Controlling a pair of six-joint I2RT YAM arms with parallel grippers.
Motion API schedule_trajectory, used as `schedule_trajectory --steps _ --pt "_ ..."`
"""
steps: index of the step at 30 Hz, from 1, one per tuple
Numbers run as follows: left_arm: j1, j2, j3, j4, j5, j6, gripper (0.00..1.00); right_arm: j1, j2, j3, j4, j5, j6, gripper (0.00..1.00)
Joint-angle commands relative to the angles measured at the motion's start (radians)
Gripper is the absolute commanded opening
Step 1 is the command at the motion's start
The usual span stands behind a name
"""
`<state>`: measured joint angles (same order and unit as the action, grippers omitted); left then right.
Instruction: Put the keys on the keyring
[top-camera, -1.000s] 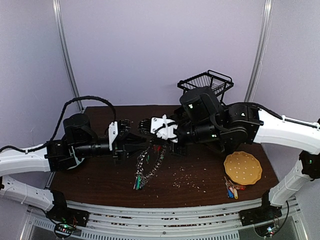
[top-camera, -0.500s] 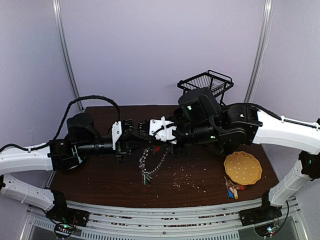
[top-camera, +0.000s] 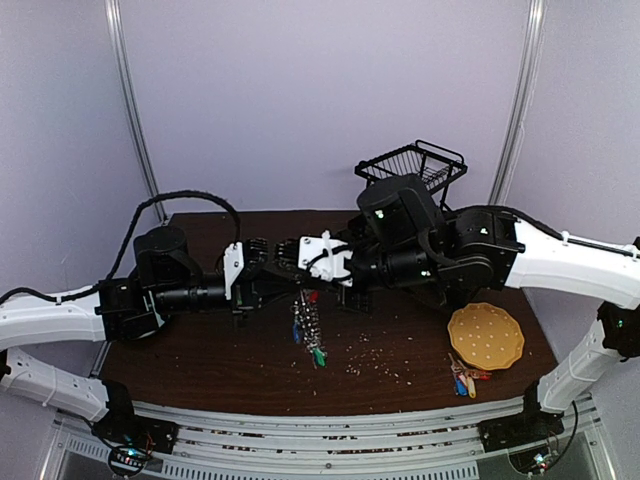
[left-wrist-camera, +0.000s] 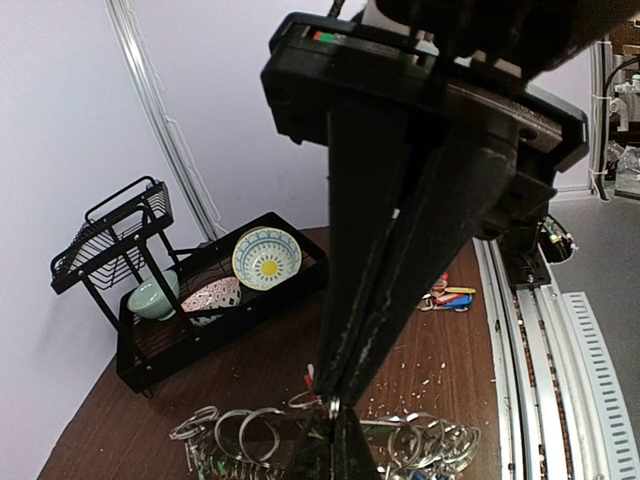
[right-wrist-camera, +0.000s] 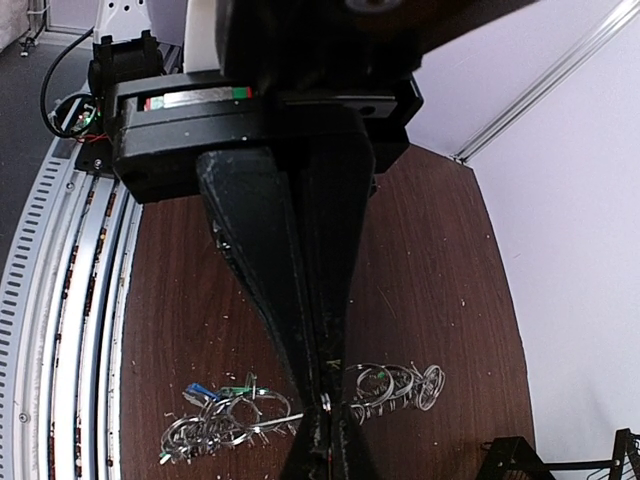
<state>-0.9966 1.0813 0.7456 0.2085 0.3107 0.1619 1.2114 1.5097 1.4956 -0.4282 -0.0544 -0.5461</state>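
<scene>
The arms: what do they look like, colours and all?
The left arm and right arm have white outer links and black joints. A black cable loops over the left one. The left hand and right hand are black, each with two tapered fingers and a red-and-green strip.

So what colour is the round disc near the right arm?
Orange-yellow disc with small pale dots across it, clearest in the top external view.

Dark wood table: yellow perforated disc at 4 o'clock, small key bunch just beside it; crumbs centre; wire rack at 1 o'clock.
</scene>
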Motion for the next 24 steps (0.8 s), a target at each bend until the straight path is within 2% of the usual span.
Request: schedule_trajectory --steps 1,3,6,8,11,14,24 --pt "0.003 -0.017 0.003 0.089 -0.020 -0.021 0.00 0.002 -0.028 -0.002 0.100 -0.022 0.025 0.01" --pt "0.002 -0.040 -0.030 0.155 -0.025 -0.050 0.00 -0.021 -0.053 -0.043 0.133 -0.048 0.042 0.15" --pt "0.003 -0.068 -0.080 0.241 -0.025 -0.088 0.00 -0.081 -0.120 -0.143 0.221 -0.198 0.073 0.24" --pt "0.003 -0.075 -0.096 0.277 -0.016 -0.105 0.00 -0.116 -0.155 -0.211 0.288 -0.274 0.094 0.25" --pt "0.003 -0.081 -0.108 0.309 0.017 -0.119 0.00 -0.126 -0.164 -0.272 0.346 -0.274 0.094 0.26" --pt "0.003 -0.081 -0.111 0.315 0.048 -0.122 0.00 -0.126 -0.139 -0.275 0.350 -0.295 0.070 0.29" --pt "0.003 -0.081 -0.114 0.339 0.123 -0.144 0.00 -0.126 -0.111 -0.270 0.377 -0.310 -0.029 0.28"
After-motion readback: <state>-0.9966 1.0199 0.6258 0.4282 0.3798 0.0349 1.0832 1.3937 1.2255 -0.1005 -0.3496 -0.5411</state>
